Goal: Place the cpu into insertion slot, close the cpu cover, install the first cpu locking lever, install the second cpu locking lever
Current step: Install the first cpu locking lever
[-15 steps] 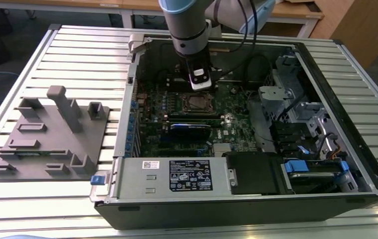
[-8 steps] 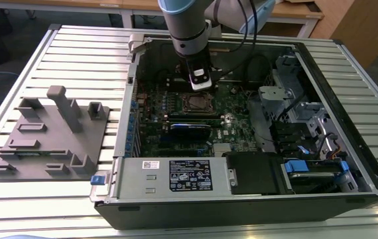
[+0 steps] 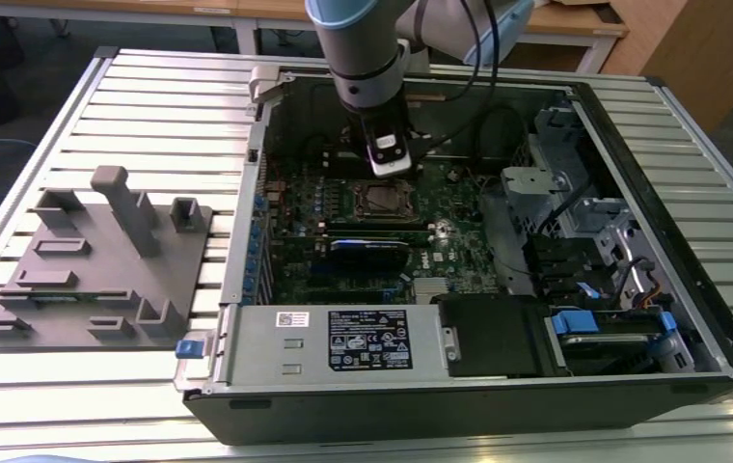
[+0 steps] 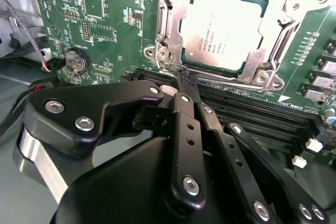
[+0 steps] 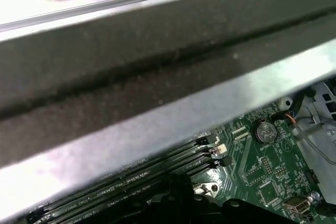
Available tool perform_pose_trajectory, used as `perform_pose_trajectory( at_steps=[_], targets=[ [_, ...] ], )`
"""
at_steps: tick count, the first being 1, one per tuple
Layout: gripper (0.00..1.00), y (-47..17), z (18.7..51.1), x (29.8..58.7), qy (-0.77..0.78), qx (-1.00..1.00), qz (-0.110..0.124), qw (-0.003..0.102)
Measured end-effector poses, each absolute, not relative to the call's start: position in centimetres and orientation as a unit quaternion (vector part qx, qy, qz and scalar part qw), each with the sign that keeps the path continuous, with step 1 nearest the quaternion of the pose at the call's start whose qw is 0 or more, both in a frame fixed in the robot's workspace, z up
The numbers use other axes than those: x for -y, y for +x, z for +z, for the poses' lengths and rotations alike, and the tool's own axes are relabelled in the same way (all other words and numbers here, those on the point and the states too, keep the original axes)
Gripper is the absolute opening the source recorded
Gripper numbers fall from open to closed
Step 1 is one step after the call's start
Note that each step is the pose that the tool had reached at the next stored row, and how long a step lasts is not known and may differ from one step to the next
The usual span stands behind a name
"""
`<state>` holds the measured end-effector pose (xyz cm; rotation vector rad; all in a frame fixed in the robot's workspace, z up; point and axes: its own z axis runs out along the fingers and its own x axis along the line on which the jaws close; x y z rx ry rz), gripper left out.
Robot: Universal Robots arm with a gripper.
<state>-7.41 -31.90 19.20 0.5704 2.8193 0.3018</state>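
Note:
The cpu (image 4: 223,30) lies flat in the insertion slot (image 3: 380,200) on the green board, its silver-tan top facing up. The silvery cpu cover (image 4: 275,17) is folded down around it, so the chip shows through the square window. A thin wire lever (image 4: 231,81) runs along the socket edge nearest my fingers. My gripper (image 4: 185,77) is shut with nothing between its fingers, its tips just over that edge by the lever. In the exterior view the gripper (image 3: 390,172) hangs down at a slight tilt inside the case, just behind the socket.
Black memory slots (image 4: 257,114) run beside the socket, under my fingers. A coin battery (image 4: 76,60) sits on the board. The case walls (image 5: 157,77) surround the arm. A grey power supply (image 3: 340,340) and a drive cage (image 3: 573,203) stand close by. A grey fixture (image 3: 96,260) rests on the table.

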Motion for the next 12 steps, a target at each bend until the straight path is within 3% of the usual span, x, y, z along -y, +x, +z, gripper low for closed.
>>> perform_pose_trajectory(
  at_steps=[12],
  targets=[
    [0.11,-7.43,18.69,32.03,0.195,-0.966,0.105,0.132]
  ],
)
